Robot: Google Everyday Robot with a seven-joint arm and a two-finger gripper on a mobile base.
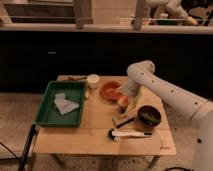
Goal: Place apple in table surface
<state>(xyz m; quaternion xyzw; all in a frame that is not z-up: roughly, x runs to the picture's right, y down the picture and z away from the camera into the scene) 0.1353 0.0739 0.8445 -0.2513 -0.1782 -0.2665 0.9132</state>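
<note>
You are looking at a dim room with dark cabinets running behind a light wood rectangular tabletop. The white robot arm is reaching in from the right and bending down over the middle of it. The claw is pointing down just right of the shallow orange bowl, and the small orange-red apple is sitting right at its tip. I cannot tell whether the claw is clamping the fruit or not, so treat the grip as unconfirmed.

There is bare wood for it between the orange bowl and the dark round bowl. The white-handled brush is lying nearer, and the green plastic tray and pale small cup are sitting well to the left. Being round, the apple is likely to roll, so you need to move the claw carefully here.
</note>
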